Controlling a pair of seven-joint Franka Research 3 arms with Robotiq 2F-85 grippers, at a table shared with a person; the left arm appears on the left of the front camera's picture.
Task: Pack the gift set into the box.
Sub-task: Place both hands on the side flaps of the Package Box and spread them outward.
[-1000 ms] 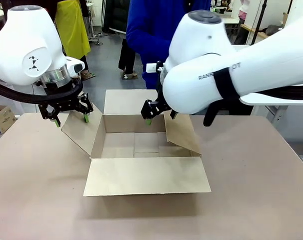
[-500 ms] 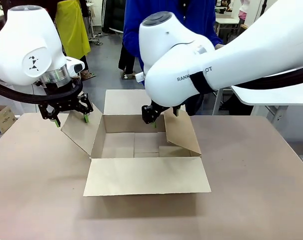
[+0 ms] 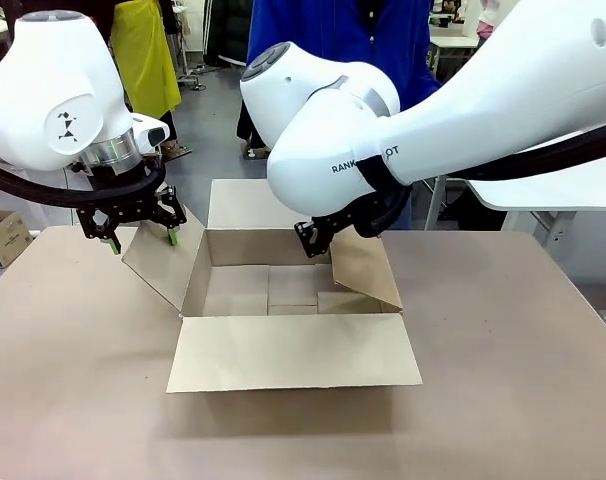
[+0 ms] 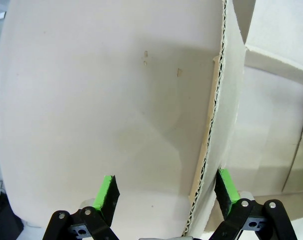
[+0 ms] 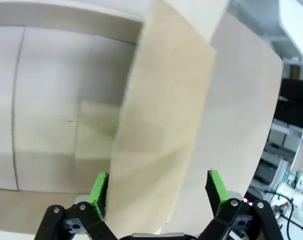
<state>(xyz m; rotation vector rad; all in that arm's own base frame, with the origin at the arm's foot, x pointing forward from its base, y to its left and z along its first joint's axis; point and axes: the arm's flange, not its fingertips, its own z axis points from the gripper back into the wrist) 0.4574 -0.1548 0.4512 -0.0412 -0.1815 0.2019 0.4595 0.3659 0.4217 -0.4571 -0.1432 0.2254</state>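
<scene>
**Box position.** The box [image 3: 268, 250] stands at the middle of the table [image 3: 503, 380], open at the top, with three flaps spread and the right flap leaning inward. The near flap [image 3: 293, 365] lies flat toward 6 o'clock and the far flap [image 3: 245, 203] is raised toward 12 o'clock. The floor of the box is seen as bare cardboard, so packing is judged not yet begun.

**Left gripper.** The left gripper [image 3: 143, 240] is held at 9 o'clock of the box, over the top edge of the left flap [image 3: 163, 268]. In the left wrist view the jaws are spread wide, and the flap's corrugated edge runs up between the pads [image 4: 107, 192]. Nothing is grasped. Contact between the flap and either pad cannot be confirmed, as the edge passes just beside one pad.

**Right gripper.** The right gripper [image 5: 156, 186] is brought in at 3 o'clock, at the far corner of the right flap [image 3: 368, 270]. Its jaws are likewise released, with the flap standing between them and not clamped.

**Purpose.** The left flap leans outward and the right flap inward. The straddling positions are judged to be set so that the flaps can be pinched or pushed back, which keeps the opening clear for the gift set. A flap left leaning inward could foul a tray that is only slightly smaller than the opening.
</scene>
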